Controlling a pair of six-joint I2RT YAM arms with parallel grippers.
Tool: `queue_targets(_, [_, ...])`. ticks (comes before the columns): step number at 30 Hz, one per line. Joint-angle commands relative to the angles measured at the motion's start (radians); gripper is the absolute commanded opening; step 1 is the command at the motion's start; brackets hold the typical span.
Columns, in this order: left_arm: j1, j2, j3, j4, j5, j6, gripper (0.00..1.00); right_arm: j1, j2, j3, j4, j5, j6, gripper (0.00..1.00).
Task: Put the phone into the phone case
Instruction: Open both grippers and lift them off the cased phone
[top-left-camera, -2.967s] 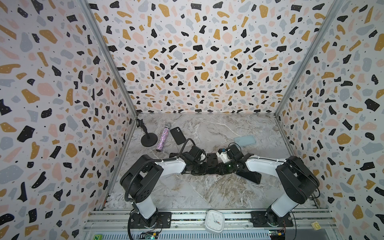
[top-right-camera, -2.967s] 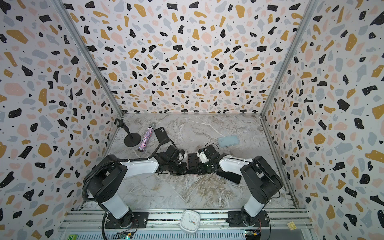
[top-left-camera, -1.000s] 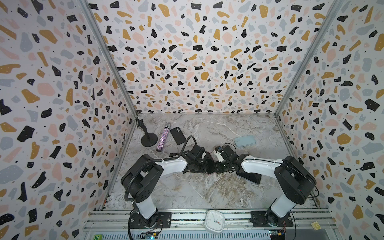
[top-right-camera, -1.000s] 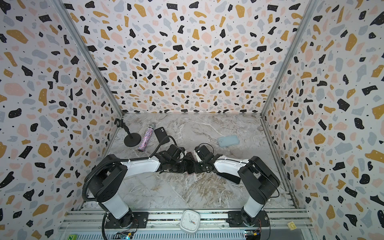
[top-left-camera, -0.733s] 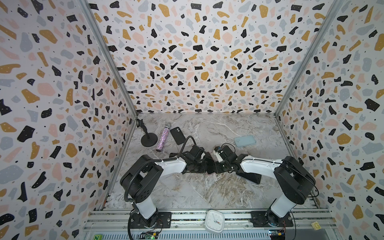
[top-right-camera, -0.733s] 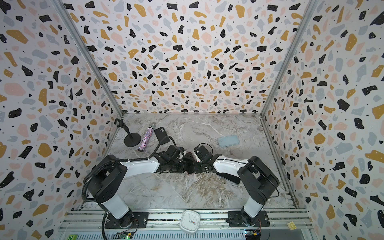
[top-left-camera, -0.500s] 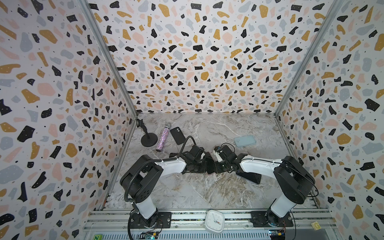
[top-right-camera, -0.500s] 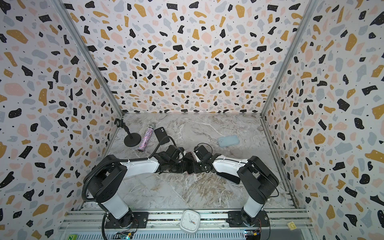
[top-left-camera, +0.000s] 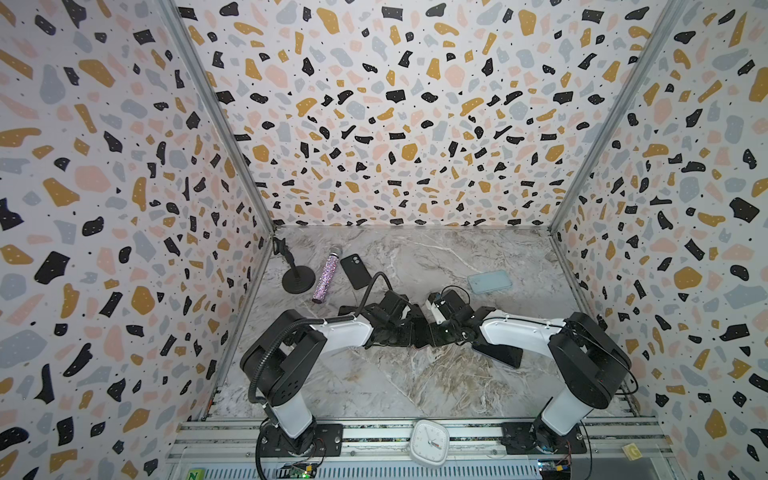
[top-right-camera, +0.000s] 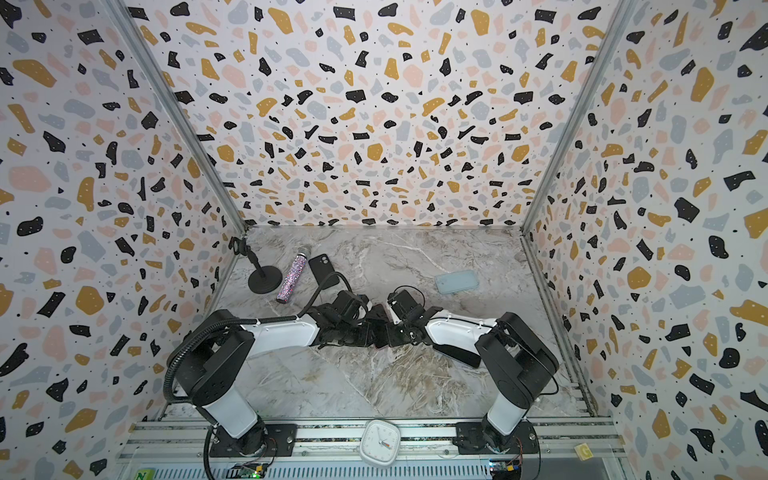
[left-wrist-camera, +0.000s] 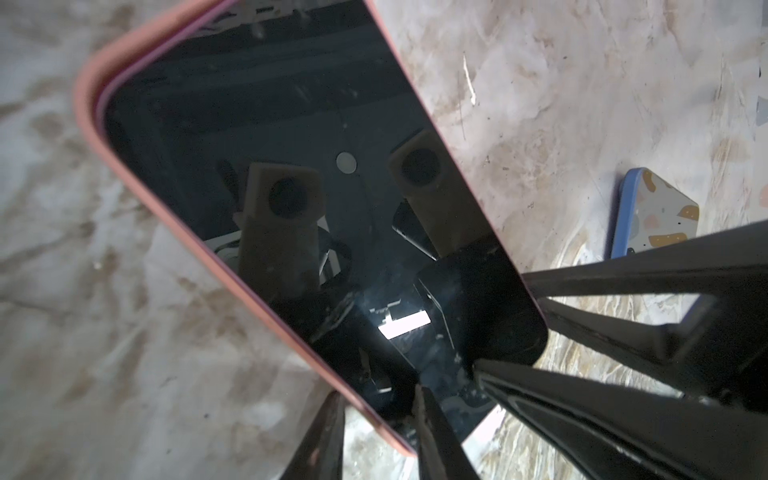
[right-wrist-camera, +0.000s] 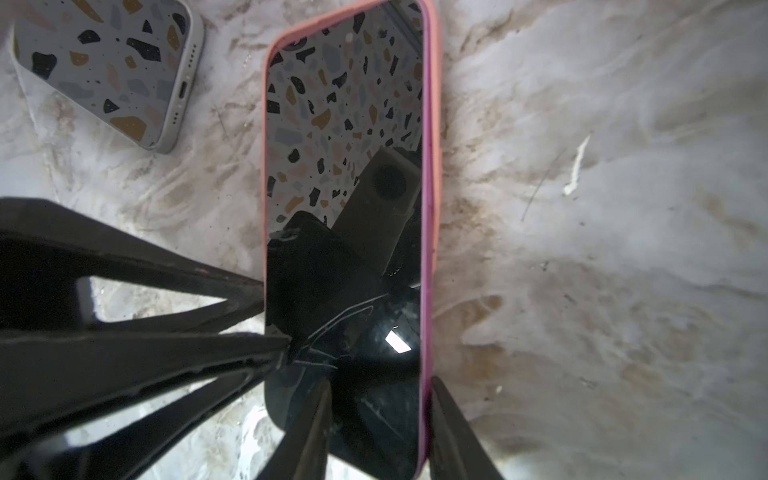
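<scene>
L claw (left-wrist-camera: 378, 395) has just eased off; jaws now parted astride a corner of the phone case (left-wrist-camera: 85, 108), gripping nothing I can see; R claw (right-wrist-camera: 381, 380) unchanged, jaws apart, one finger (right-wrist-camera: 311, 436) over the glass, the other outside the rim; pinching or not, can't tell; arms barely shifted in both top views. The phone (right-wrist-camera: 345, 104) lies screen-up in the pink case on the table (top-left-camera: 374, 382), btwn both claws; the corner by L claw's tips shows no pink rim, so prob. not fully seated; likely needs another press there.
</scene>
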Motion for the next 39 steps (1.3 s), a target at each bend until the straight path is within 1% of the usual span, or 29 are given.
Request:
queue_targets(1, [-0.016,0.020,-0.032,-0.106,-0.063,0.013,0.34,0.045,-0.013,-0.017,-0.012,-0.205,-0.039,0.40])
queue_targets(5, [0.011,-0.036,-0.037,-0.126,-0.069,0.023,0.40,0.014,-0.058,-0.039,-0.017,-0.209,-0.096,0.48])
queue_targets(9, [0.091,-0.075,-0.014,-0.144,-0.044,0.050,0.48,-0.009,-0.100,-0.034,-0.061,-0.153,-0.183,0.57])
queue_targets(12, [0.146,-0.075,0.032,-0.142,-0.016,0.060,0.56,-0.014,-0.127,-0.030,-0.070,-0.137,-0.231,0.59])
queue_targets(15, [0.179,-0.033,0.091,-0.128,0.027,0.059,0.61,-0.010,-0.146,-0.034,-0.079,-0.127,-0.273,0.61])
queue_targets(18, [0.191,0.019,0.147,-0.117,0.067,0.051,0.62,-0.002,-0.163,-0.041,-0.096,-0.096,-0.310,0.64])
queue_targets(23, [0.191,0.070,0.185,-0.100,0.111,0.033,0.62,0.006,-0.169,-0.047,-0.095,-0.104,-0.303,0.64])
queue_targets(26, [0.192,0.052,0.140,-0.067,0.147,0.007,0.62,0.023,-0.161,-0.048,-0.104,-0.083,-0.303,0.63])
queue_targets(30, [0.192,-0.001,0.054,-0.039,0.160,-0.014,0.62,0.028,-0.148,-0.055,-0.090,-0.104,-0.304,0.62])
queue_targets(32, [0.192,-0.002,0.038,-0.023,0.165,-0.018,0.62,0.032,-0.132,-0.054,-0.089,-0.111,-0.304,0.63])
queue_targets(34, [0.192,0.010,0.058,-0.030,0.161,-0.007,0.62,0.031,-0.112,-0.047,-0.091,-0.122,-0.309,0.63])
queue_targets(36, [0.194,0.024,0.111,-0.054,0.141,0.013,0.62,0.032,-0.104,-0.044,-0.093,-0.119,-0.309,0.64])
queue_targets(39, [0.208,0.076,0.204,-0.089,0.115,0.039,0.62,0.042,-0.110,-0.046,-0.100,-0.079,-0.315,0.65])
